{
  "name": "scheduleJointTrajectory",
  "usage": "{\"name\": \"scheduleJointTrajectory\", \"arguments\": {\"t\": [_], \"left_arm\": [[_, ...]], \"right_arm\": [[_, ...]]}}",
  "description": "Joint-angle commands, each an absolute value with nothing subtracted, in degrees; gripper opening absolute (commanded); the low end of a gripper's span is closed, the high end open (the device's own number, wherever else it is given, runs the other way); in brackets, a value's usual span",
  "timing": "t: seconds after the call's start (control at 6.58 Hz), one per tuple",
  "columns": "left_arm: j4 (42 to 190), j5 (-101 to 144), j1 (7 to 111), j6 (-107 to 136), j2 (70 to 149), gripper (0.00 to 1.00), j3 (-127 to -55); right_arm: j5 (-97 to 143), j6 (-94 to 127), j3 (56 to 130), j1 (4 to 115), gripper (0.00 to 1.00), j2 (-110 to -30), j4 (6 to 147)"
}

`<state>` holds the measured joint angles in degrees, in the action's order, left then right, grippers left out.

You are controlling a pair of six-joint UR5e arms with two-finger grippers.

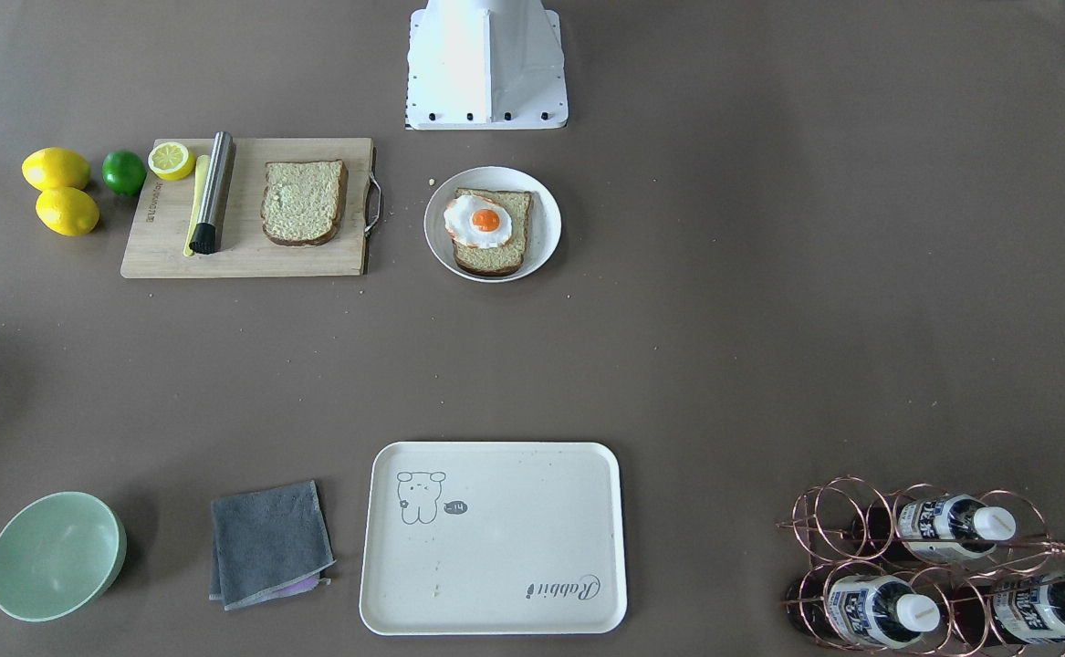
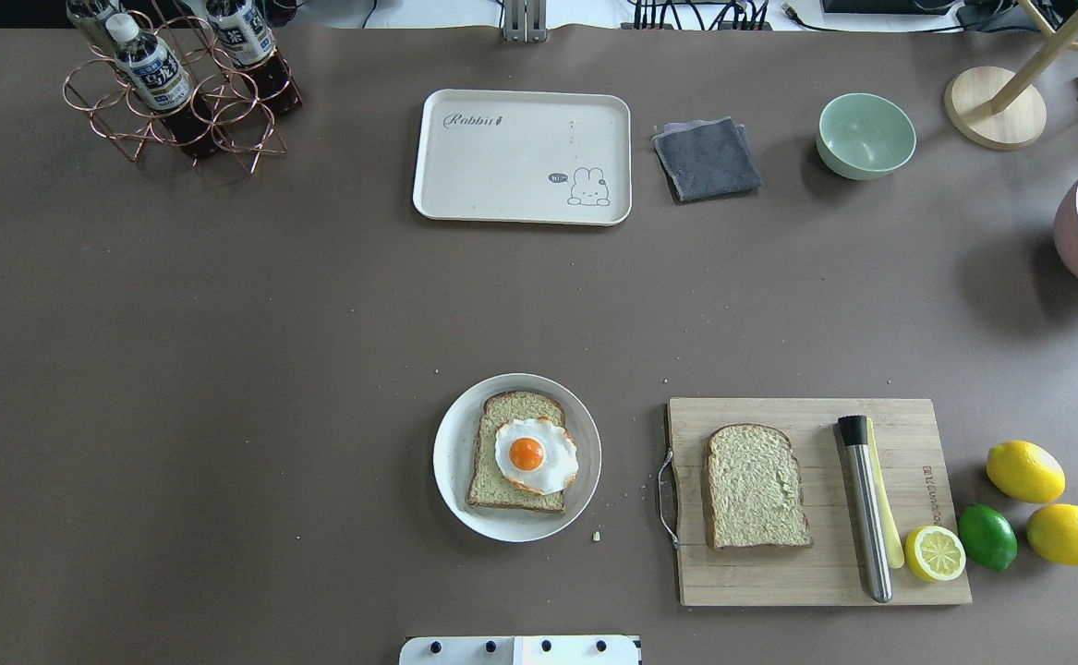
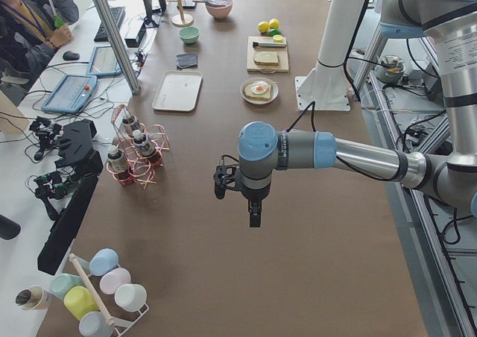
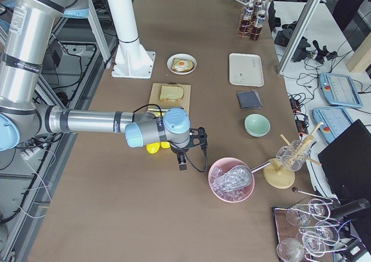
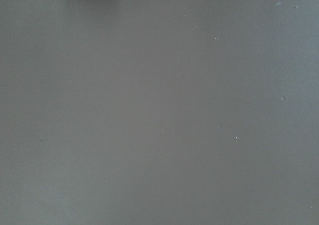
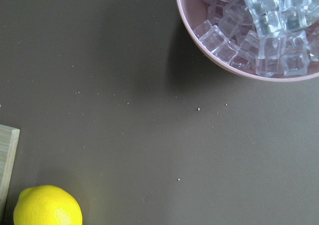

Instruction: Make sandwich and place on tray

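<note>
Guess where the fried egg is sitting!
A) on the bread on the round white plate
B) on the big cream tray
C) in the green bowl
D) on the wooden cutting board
A: the white fried egg with an orange yolk lies on the brown-crusted bread slice on the round white plate.

Right arm [image 4: 93, 122] over table [image 4: 116, 215], ice bowl [image 4: 232, 179] near it, egg-topped bread [image 4: 182, 63], tray [image 4: 246, 69] beside
</note>
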<state>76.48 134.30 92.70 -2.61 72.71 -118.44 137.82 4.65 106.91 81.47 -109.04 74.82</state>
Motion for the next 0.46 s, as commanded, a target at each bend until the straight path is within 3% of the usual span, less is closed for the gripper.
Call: {"name": "scheduleJointTrajectory", "arguments": {"t": [0.0,0.3], "left_arm": [[76.55,134.38,92.72,-2.64,72.42,0.98,-118.56],[76.64,134.38,92.64,-2.64,72.33,0.98,-118.56]], "right_arm": [[138.07,4.75,106.79,81.47,1.0,-109.34,74.79],[138.43,4.66,106.96,81.47,1.0,-110.12,74.62]]}}
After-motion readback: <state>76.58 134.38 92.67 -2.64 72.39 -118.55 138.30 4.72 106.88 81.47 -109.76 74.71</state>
